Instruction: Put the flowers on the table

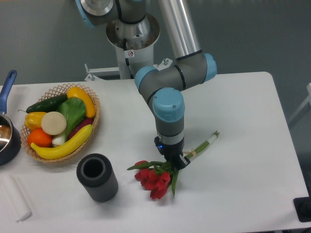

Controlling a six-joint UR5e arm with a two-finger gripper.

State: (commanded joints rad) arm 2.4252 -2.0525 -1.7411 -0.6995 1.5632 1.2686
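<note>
— One bunch only, the flowers (154, 177), and they are low over the table (243, 121) in front of the arm. Do you see how they lie?

— Yes. The long axis goes slanted: the red heads point to the front left, toward the black cylinder (97, 177), and the green stems go up to the back right, away from it.

— And the gripper (174, 162)?

— It comes straight down on the middle of the bunch, on the leaves between the heads and the string. So the heads are on one side of it and the stem ends on the other.

— Is it clamped on the stems?

— I think so, it seems closed around them, but the wrist hides the fingers from here. The heads look to be touching the white top; I cannot be sure.

— Then a release would leave them lying along this same slant.
</note>
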